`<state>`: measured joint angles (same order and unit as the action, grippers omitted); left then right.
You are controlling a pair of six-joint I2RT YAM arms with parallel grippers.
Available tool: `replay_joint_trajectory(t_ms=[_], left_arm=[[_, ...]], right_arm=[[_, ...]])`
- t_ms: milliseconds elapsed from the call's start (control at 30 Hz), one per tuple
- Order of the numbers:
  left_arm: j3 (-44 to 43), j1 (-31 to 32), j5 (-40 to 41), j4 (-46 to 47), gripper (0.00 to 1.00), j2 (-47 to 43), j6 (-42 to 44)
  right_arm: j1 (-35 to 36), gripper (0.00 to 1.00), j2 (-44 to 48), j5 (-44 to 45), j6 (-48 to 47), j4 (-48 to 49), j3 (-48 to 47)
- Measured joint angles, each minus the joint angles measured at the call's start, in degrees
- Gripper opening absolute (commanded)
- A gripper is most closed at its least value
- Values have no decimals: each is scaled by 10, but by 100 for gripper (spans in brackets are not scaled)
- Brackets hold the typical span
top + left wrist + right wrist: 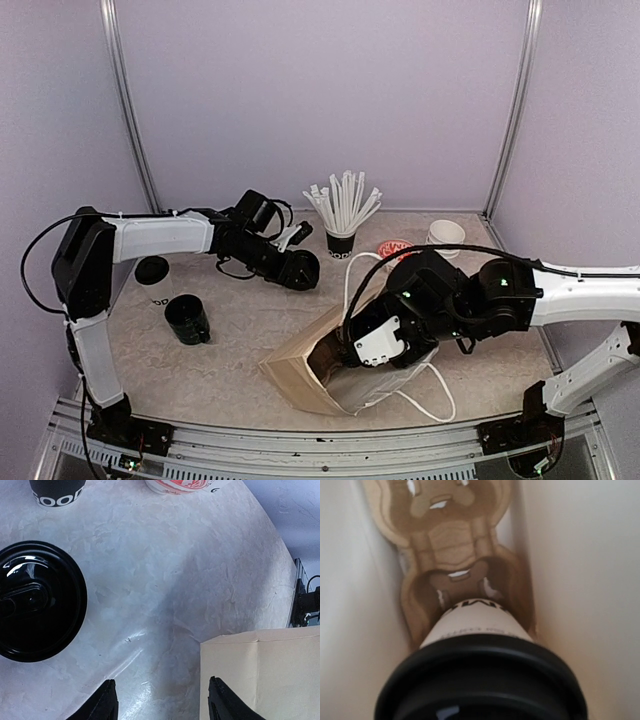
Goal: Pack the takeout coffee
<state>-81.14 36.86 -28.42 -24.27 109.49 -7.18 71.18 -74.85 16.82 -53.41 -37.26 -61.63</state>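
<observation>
The takeout coffee (476, 624), a white paper cup with black lettering near its base and a black lid (480, 680), lies inside the paper bag (300, 368) with its base against a brown cardboard carrier (447, 545). My right gripper (352, 350) reaches into the bag's mouth. Its fingers are hidden behind the lid, which fills the bottom of the right wrist view. My left gripper (162, 681) hovers open over bare table at the back centre, nothing between its fingers. The bag's corner (270, 675) lies just beside its right finger.
A loose black lid (37, 600) lies left of my left gripper. The black cup of white straws (341, 240) and a red-and-white item (393, 247) stand behind it. A white cup (445, 235) is back right. A dark green mug (187, 320) and another black lid (152, 268) are left.
</observation>
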Motion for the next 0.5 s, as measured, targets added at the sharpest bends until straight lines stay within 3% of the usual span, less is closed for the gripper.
replay_joint_trajectory(t_ms=[500], left_arm=[[-6, -2, 17, -37, 61, 7, 13]], right_arm=[[-30, 43, -3, -23, -12, 28, 2]])
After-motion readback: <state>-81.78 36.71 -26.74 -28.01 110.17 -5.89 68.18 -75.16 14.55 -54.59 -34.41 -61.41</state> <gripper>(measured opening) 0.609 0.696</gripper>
